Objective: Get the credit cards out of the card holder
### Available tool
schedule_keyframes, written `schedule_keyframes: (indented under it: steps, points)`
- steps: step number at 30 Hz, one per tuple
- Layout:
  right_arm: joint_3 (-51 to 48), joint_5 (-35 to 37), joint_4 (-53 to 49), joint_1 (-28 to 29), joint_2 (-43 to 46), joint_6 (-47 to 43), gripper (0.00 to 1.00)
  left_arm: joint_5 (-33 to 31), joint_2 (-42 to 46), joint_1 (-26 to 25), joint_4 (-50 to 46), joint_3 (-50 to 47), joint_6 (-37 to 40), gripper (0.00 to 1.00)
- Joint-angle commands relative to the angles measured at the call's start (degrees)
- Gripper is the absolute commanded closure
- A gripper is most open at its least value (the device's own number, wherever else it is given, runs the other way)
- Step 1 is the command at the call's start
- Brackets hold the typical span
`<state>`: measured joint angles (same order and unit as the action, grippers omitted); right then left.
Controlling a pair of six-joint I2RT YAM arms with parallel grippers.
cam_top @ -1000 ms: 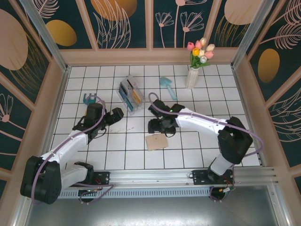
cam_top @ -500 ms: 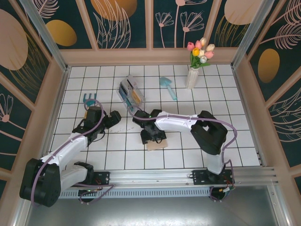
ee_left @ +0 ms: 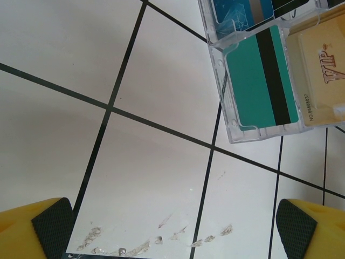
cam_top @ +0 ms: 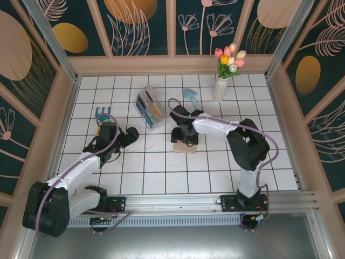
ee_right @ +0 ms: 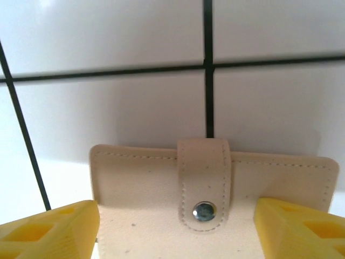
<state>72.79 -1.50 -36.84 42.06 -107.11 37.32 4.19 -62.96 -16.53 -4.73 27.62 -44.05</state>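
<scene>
right gripper (cam_top: 185, 138) stands released, its yellow fingers (ee_right: 48, 229) spread wide above the flat tan stitched folding card holder (ee_right: 135, 183), grasping nothing. we find that within the last second the card holder has been shifted across the white tiled table (cam_top: 161, 178), away from the arm bases and nearer the clear acrylic slotted rack (cam_top: 149, 109). that is repositioning only: the strap (ee_right: 204, 162) is still fastened by its metal snap (ee_right: 204, 211), so we judge no credit cards are out yet. the holder lies flat, its long axis running across between the fingers; the strap folds over the edge away from the wrist camera, apparently. left gripper (ee_left: 178, 232) hangs open over bare tile beside the rack.
</scene>
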Motion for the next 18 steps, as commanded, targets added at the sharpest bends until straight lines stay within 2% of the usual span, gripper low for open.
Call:
schedule_keyframes:
  steps: [1,4,6,18]
  points:
    - [-2.1,-6.4,3.7,-3.4,3.9,-6.0,0.16,1.8,0.0,-0.3,0.6,-1.1,-0.8,0.01]
    - [-4.5,-11.0,6.7,-6.2,4.1,-8.0,0.09,3.0,-1.0,-0.4,1.8,-1.2,-1.2,0.01]
    - [-4.6,-11.4,7.3,-7.2,3.1,-9.0,0.07,3.3,-1.5,-0.5,1.9,-0.9,-1.2,0.02]
    - [-3.5,-10.8,6.5,-8.3,0.0,-10.0,0.07,6.5,-1.6,-1.1,4.1,-1.9,-3.7,0.02]
